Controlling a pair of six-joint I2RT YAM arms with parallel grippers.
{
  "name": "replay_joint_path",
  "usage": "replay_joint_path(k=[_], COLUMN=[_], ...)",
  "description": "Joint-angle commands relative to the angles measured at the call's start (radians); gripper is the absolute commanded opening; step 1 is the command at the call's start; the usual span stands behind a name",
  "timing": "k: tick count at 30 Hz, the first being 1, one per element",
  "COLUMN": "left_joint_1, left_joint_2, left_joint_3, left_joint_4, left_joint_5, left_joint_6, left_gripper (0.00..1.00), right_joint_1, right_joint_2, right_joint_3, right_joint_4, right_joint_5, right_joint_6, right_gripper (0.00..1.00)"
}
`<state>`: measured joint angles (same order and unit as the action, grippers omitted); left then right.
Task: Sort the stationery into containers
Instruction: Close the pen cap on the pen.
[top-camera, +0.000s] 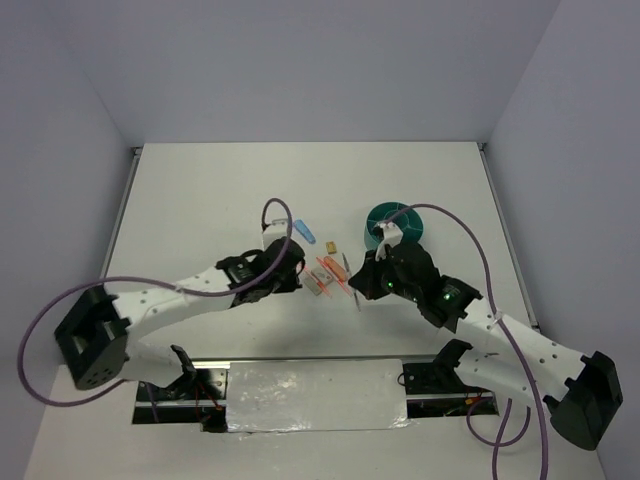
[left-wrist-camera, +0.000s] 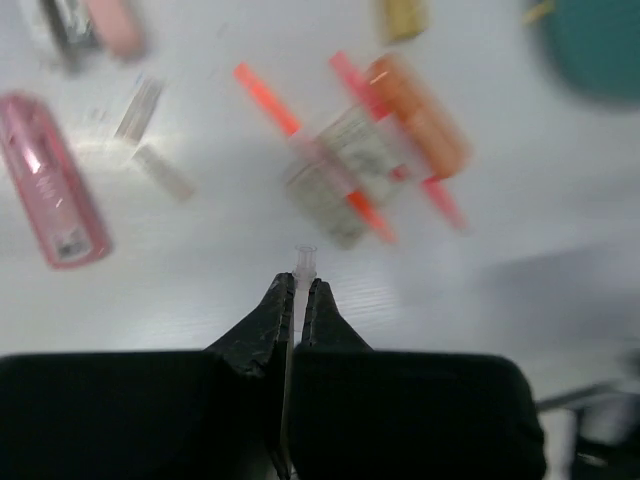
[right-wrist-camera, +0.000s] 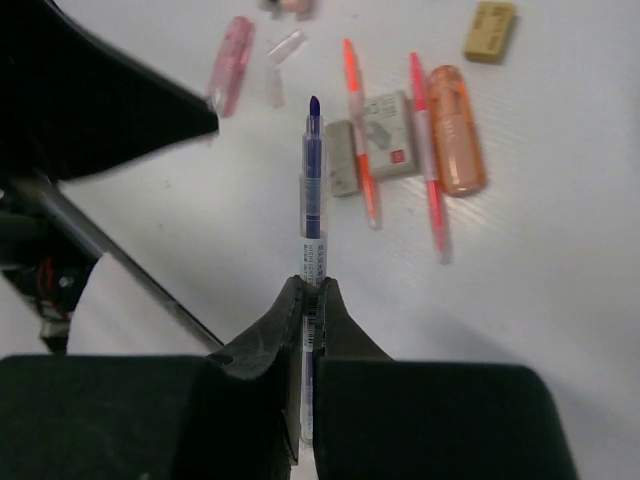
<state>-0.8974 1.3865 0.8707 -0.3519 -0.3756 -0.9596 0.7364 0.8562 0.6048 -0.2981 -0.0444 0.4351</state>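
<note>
Looking down from the top camera, the white table (top-camera: 200, 200) has the teal organiser cup (top-camera: 405, 218) at roughly 1 o'clock from the loose pile, with both arms hunched over the middle. The right gripper (right-wrist-camera: 312, 290) is clamped on a blue pen (right-wrist-camera: 313, 190) with a clear barrel, gripped partway along so the tip pokes out ahead. The left gripper (left-wrist-camera: 297, 290) is pinched tight on a small clear pen (left-wrist-camera: 305, 258) cap, with only its tip showing past the fingers. My guess is the step in hand is taking the clear cap off the pen held by the right arm; the cup sits at its 12 o'clock just past the wrist. Tips imo: lift the pen clear of the rim, tip it upright, centre it over one compartment, and only then let go. Otherwise a long pen could catch a divider and flip out. The compartments look free, and the wrist hides only an edge of the inside. The left arm is then better off waiting at 9 o'clock so the two don't bump. Lying on the table are two orange-red pens (right-wrist-camera: 360, 150), an orange oblong piece (right-wrist-camera: 460, 130), a pink oblong piece (right-wrist-camera: 230, 65) at 10 o'clock, a white-grey block (right-wrist-camera: 385, 135) and a tan block (right-wrist-camera: 490, 30) at 12 o'clock.
</note>
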Motion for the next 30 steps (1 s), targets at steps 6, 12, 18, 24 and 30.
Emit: replay_joint_path(k=[6,12,18,24,30], left_joint_1=[0.123,0.141,0.143,0.144,0.144], left_joint_2=[-0.380,-0.491,-0.495,-0.504,-0.504], left_joint_3=[-0.206,-0.297,-0.303,-0.305,-0.318], left_joint_4=[0.591,0.850,0.876,0.872,0.876], left_joint_5=[0.191,0.267,0.305,0.299,0.299], left_joint_6=[0.090,0.071,0.068,0.076,0.079], left_gripper=[0.00,0.00,0.00,0.00,0.00], right_joint_1=[0.106,0.165,0.193,0.202,0.204], right_joint_2=[0.003,0.056,0.076,0.098,0.096], right_joint_3=[-0.252,-0.244,-0.197,-0.174,-0.155], right_joint_4=[0.755,0.893,0.869,0.849,0.820], right_joint_5=[-0.109,-0.138,-0.127,-0.121,-0.094], right_joint_6=[0.241,0.243,0.218,0.209,0.197], right_gripper=[0.00,0.00,0.00,0.00,0.00])
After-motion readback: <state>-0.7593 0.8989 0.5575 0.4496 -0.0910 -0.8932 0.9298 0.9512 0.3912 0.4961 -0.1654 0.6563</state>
